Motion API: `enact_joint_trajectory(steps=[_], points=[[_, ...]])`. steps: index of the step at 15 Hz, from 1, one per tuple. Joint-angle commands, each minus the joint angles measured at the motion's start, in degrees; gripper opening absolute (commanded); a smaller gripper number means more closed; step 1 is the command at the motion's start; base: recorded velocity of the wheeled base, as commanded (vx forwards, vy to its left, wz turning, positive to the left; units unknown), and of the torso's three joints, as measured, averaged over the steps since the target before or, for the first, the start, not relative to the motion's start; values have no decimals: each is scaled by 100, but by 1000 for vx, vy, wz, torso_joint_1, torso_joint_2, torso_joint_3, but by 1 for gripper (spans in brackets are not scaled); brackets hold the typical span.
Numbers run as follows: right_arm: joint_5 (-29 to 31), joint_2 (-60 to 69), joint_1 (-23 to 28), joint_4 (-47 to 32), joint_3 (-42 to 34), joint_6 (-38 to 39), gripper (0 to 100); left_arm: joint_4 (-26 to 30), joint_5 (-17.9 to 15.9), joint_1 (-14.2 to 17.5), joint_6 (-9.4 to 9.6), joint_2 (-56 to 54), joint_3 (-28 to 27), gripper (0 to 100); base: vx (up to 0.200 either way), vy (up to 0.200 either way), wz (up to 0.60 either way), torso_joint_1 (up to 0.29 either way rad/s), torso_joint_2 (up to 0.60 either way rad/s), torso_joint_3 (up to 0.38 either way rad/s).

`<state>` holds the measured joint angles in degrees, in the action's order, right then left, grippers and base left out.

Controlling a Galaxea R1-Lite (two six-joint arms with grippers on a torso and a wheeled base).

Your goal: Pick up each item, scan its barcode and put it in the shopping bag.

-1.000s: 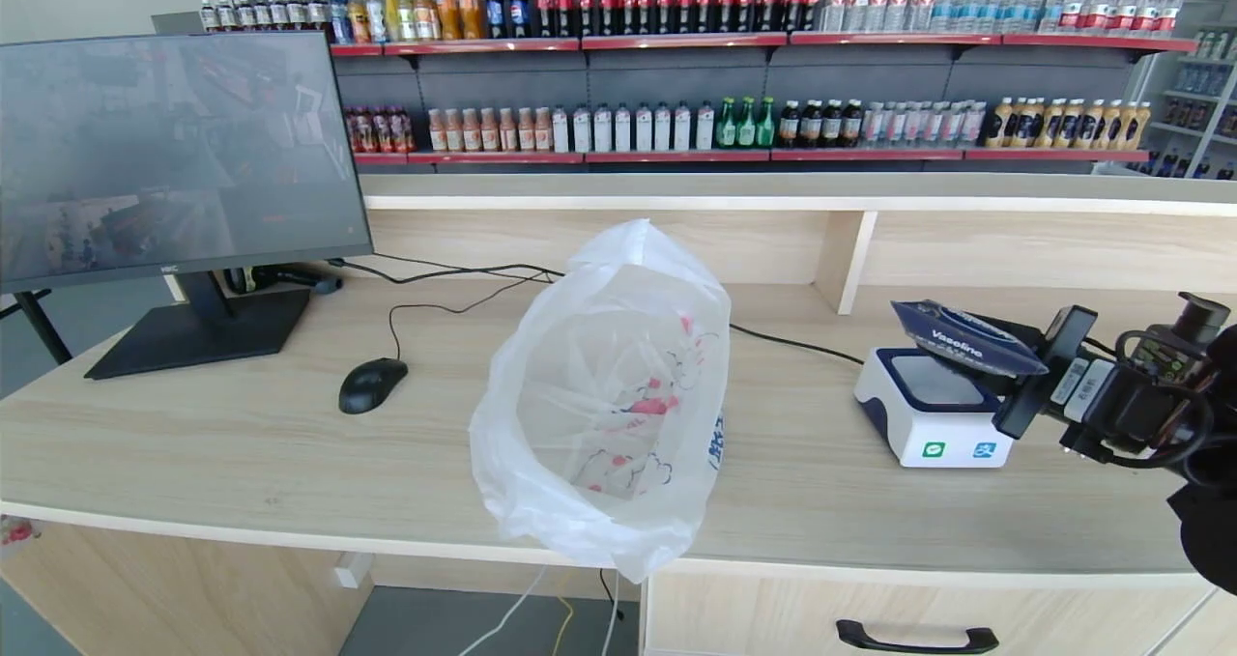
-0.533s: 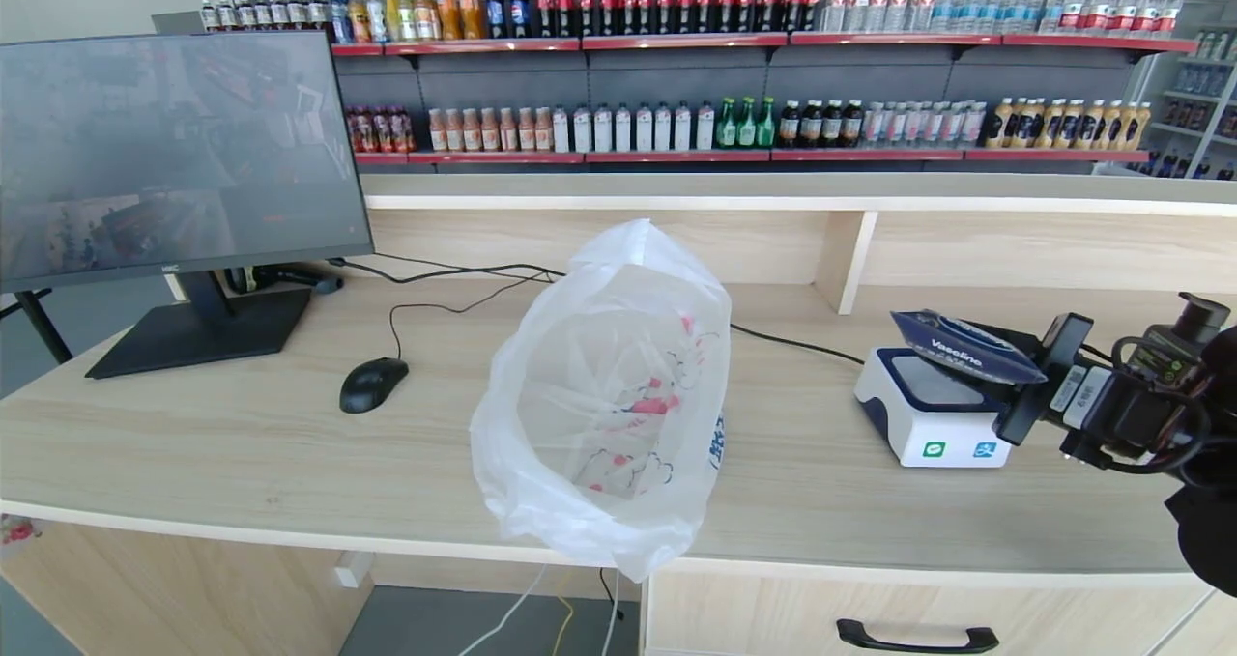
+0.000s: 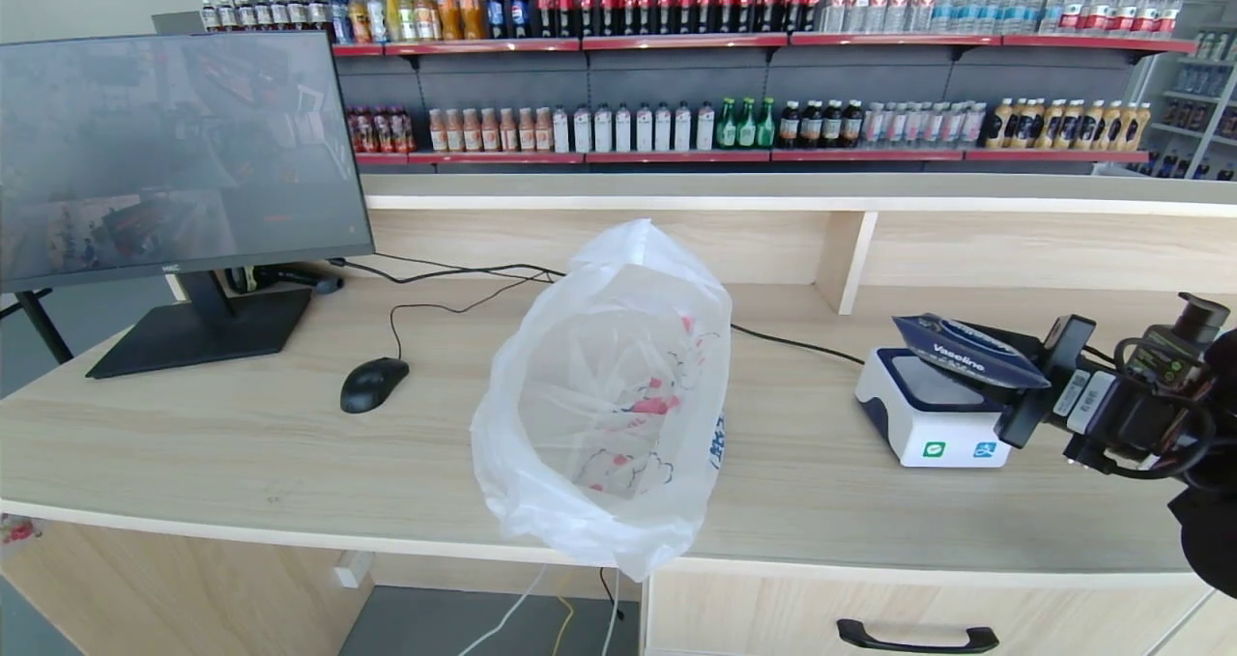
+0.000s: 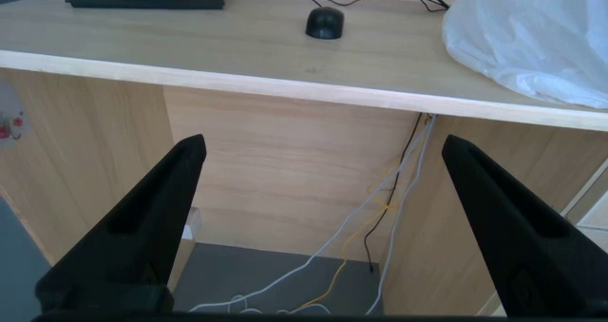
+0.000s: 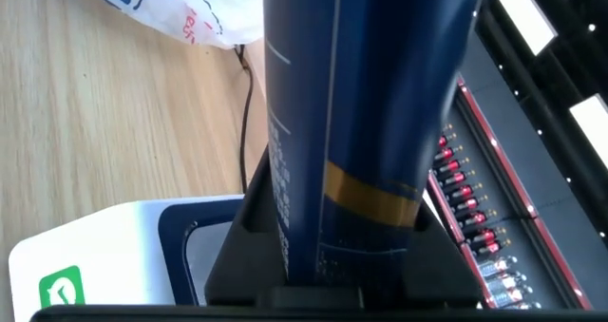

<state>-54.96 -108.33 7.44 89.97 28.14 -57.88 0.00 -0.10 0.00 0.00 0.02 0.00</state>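
Right-middle of head view: holding the dark blue tube in the right gripper, clamped tight on the tube's tail end. Tilted only a little off flat, free end toward frame centre. Hung just above the window of the white scanner, not touching as far as can be told. Held that way probably to face the printed underside down at the glass so the barcode reads. Seen close in the right wrist view too: tube body running along the gripper axis, scanner top directly below.

Judged step: scanning, bagging not yet done.

Centre of head view: shopping bag standing on the counter, mouth propped open and facing up toward the camera. Parked between the idle side and the scanner, likely so a short sideways carry ends over the opening. No solid item made out inside, only print on the plastic.

Left gripper spread wide, nothing between the fingers. Held low, about level with the counter edge, facing the wooden counter front and hanging cables. Kept out of the way, presumably, with nothing on its side to pick.

Left of head view: mouse and monitor, well apart from the bag, not part of the job.

Risk call: soft bag rim could fold in on the drop, so best released from well over the mouth.
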Motion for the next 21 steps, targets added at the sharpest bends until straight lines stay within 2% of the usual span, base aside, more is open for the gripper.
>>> enact_joint_trajectory(steps=[1, 10, 13, 17, 19, 21], points=[[29, -92, 3, 3, -1, -13, 0, 0, 1, 0, 0, -2, 0, 100, 0, 0, 0, 0, 0, 0], [46, -83, -58, 3, -36, -57, 0, 0, 1, 0, 0, -2, 0, 100, 0, 0, 0, 0, 0, 0], [169, 66, -58, 3, -335, -30, 0, 0, 1, 0, 0, -2, 0, 100, 0, 0, 0, 0, 0, 0], [257, 268, -295, 3, -291, 436, 0, 0, 1, 0, 0, -2, -9, 100, 0, 0, 0, 0, 0, 0], [512, 479, -313, 3, -317, 717, 0, 0, 1, 0, 0, -2, 0, 100, 0, 0, 0, 0, 0, 0], [1883, 954, -805, 3, -344, 1613, 0, 0, 1, 0, 0, -2, 0, 100, 0, 0, 0, 0, 0, 0]])
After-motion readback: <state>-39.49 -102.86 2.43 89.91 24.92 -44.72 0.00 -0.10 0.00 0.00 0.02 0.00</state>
